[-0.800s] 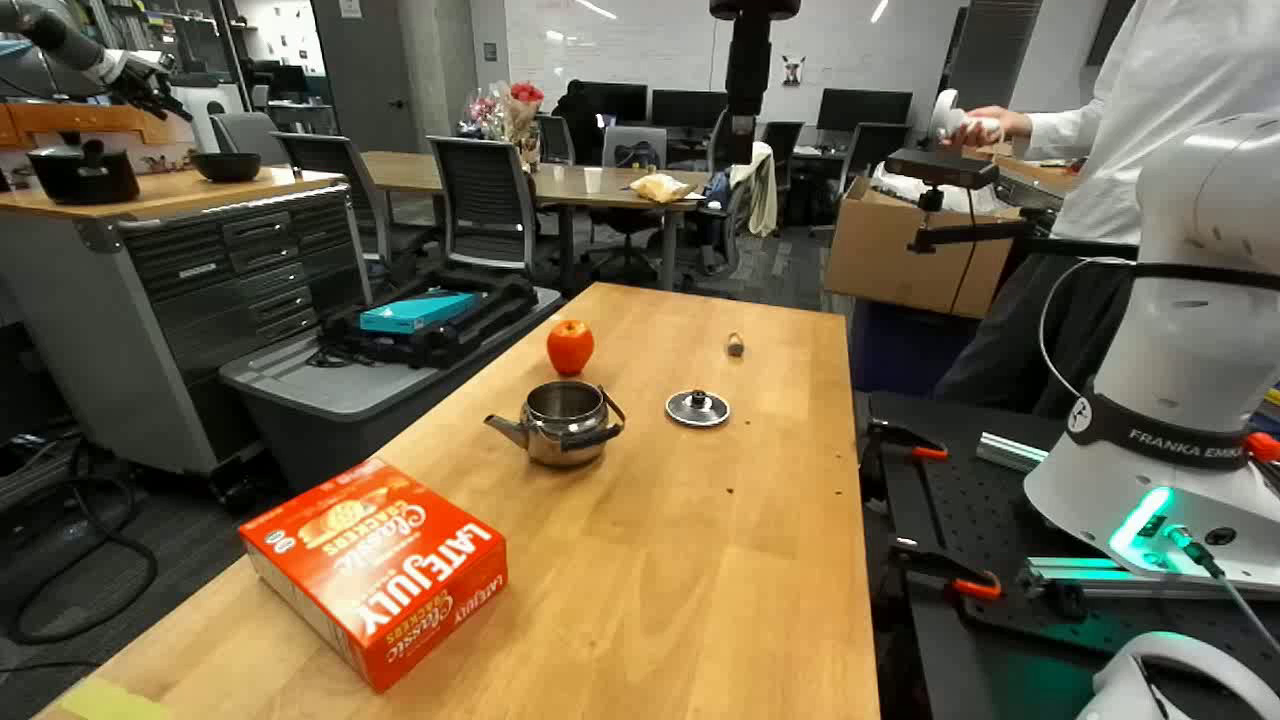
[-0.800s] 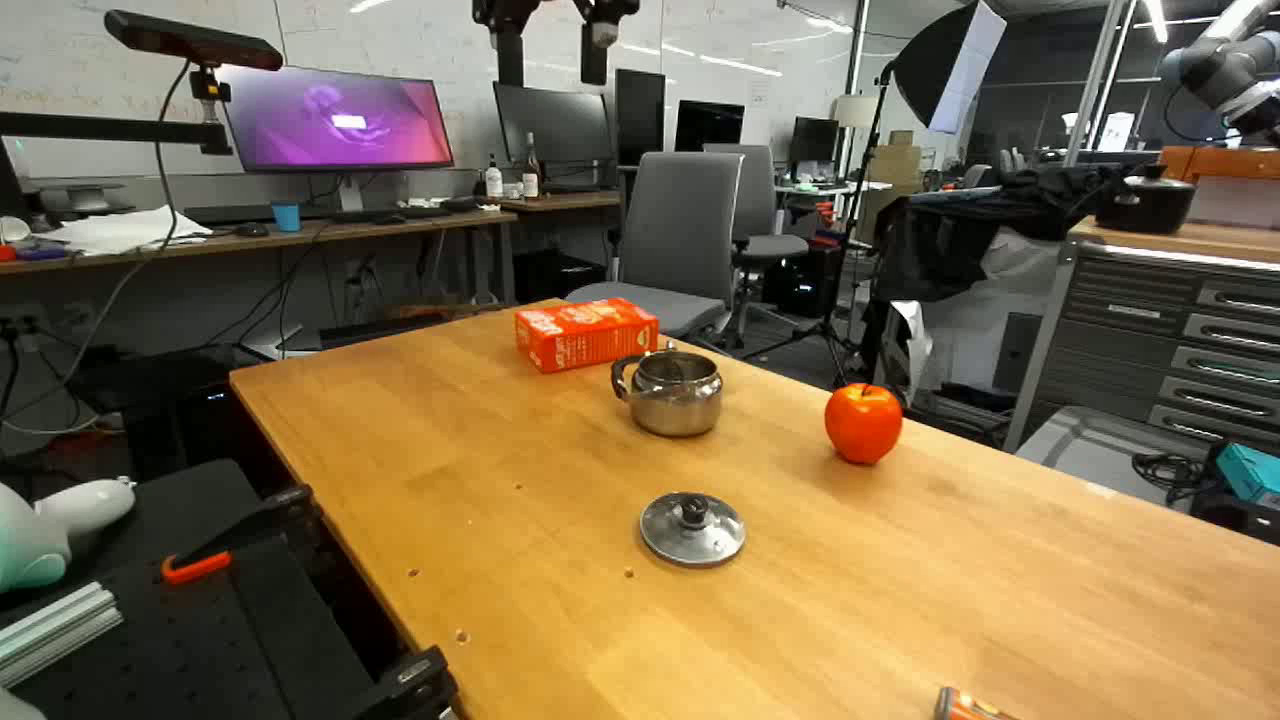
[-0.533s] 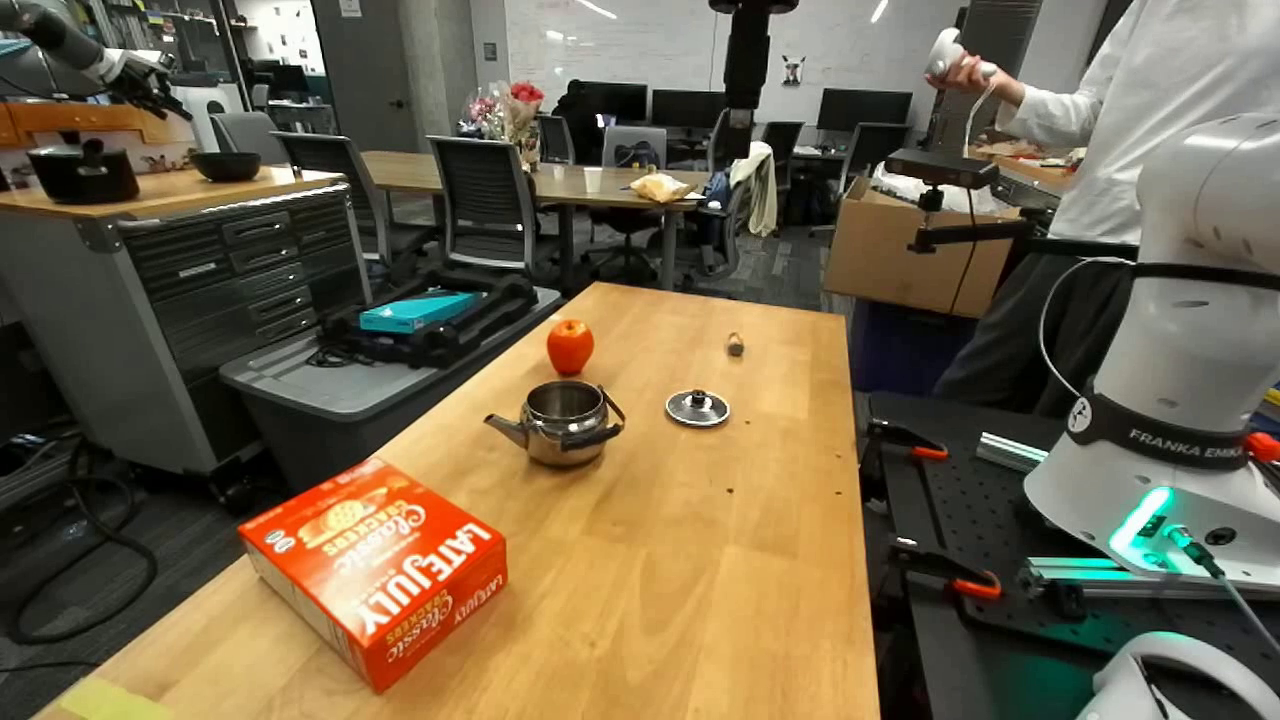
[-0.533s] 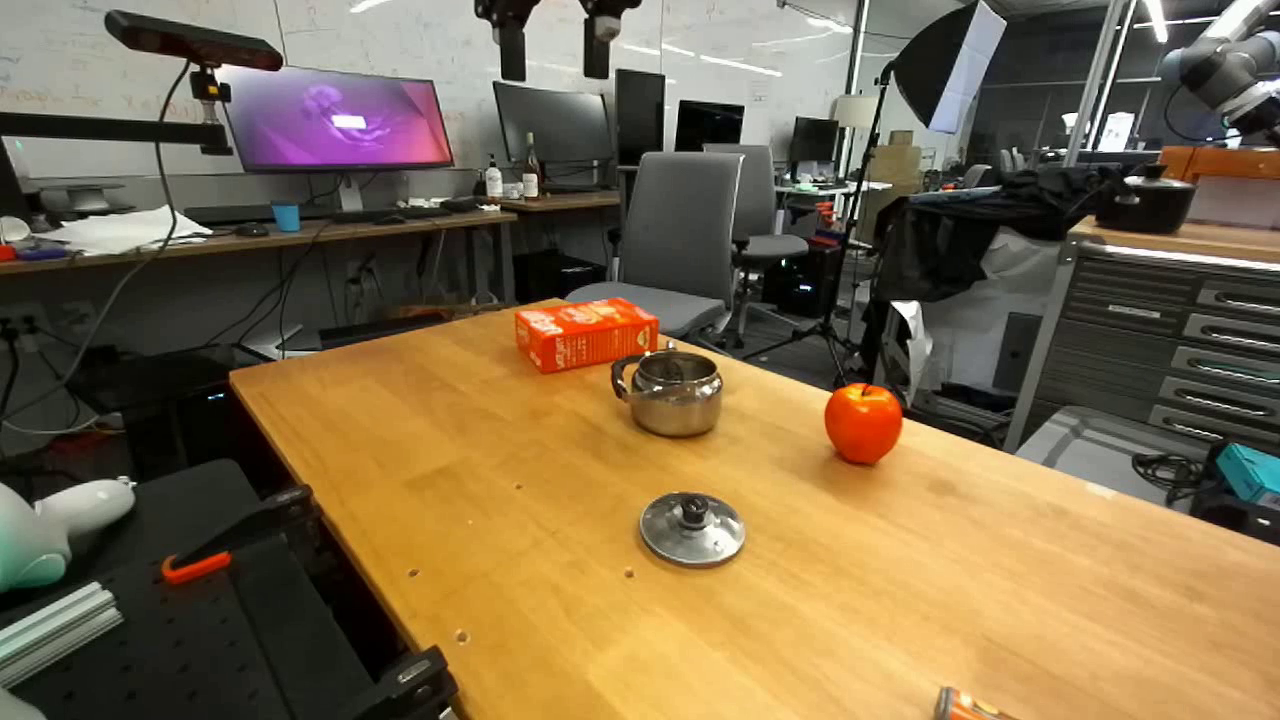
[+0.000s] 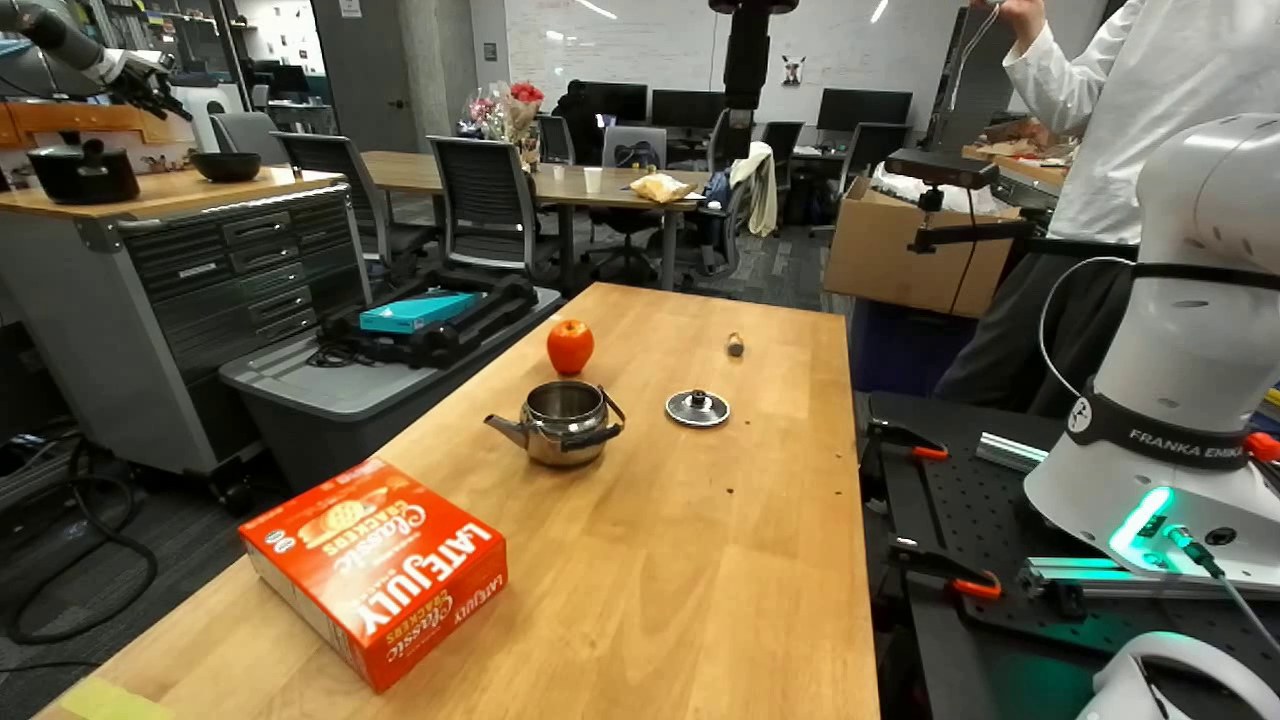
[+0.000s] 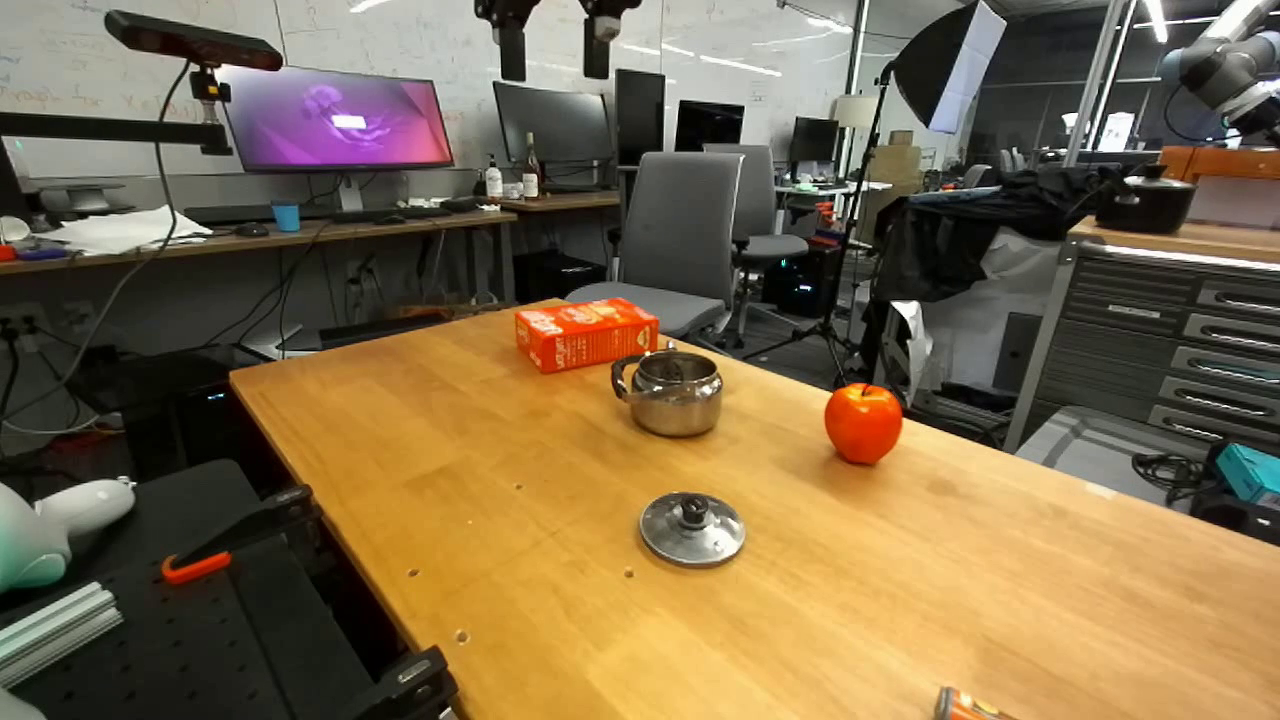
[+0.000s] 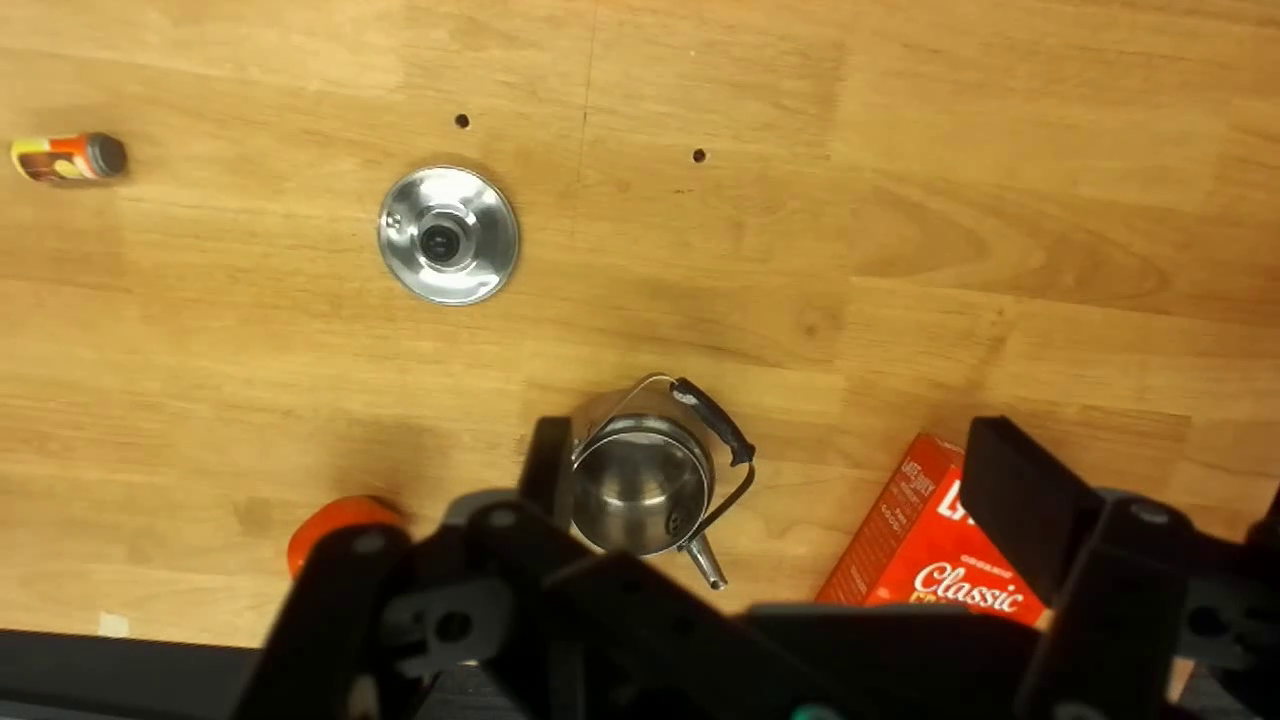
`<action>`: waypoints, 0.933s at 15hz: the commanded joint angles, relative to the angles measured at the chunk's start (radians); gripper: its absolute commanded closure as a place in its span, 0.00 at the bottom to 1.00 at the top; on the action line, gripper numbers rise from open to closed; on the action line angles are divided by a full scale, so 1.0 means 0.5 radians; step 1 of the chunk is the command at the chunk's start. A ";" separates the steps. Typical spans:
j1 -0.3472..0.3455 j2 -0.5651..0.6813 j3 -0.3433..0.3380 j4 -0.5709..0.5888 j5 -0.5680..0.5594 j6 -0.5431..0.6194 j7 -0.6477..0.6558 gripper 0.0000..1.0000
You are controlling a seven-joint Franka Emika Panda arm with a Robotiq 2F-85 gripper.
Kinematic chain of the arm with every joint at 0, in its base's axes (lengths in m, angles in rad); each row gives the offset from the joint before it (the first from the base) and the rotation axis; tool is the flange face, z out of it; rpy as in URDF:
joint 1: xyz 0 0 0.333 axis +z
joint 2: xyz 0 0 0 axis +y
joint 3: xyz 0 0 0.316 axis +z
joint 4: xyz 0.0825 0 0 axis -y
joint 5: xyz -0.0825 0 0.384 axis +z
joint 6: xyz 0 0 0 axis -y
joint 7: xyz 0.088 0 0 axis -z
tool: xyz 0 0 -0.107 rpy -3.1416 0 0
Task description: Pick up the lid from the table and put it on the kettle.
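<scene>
On the wooden tabletop [image 5: 780,580], the metal lid [image 6: 692,532] lies flat, black knob [image 7: 440,243] up, near the uncovered, upright teakettle [image 6: 676,402], whose handle [image 7: 714,420] is tipped aside. Well above, the gripper [image 6: 554,68] hangs spread wide, holding nothing. I'd centre it over that knob, come straight down, pinch squarely, and lift well clear before heading across.

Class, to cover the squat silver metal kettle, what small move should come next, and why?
Probably shift the black two-fingered gripper toward the round silver metal lid: the jaws stand apart and empty, the lid lies outside them in the wrist view, and the kettle stands uncovered.
</scene>
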 commanded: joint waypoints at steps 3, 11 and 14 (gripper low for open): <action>-0.022 -0.012 0.018 -0.028 -0.006 0.091 0.060 0.00; -0.137 0.130 0.010 -0.107 -0.115 0.439 0.308 0.00; -0.176 0.213 -0.014 -0.093 -0.117 0.451 0.331 0.00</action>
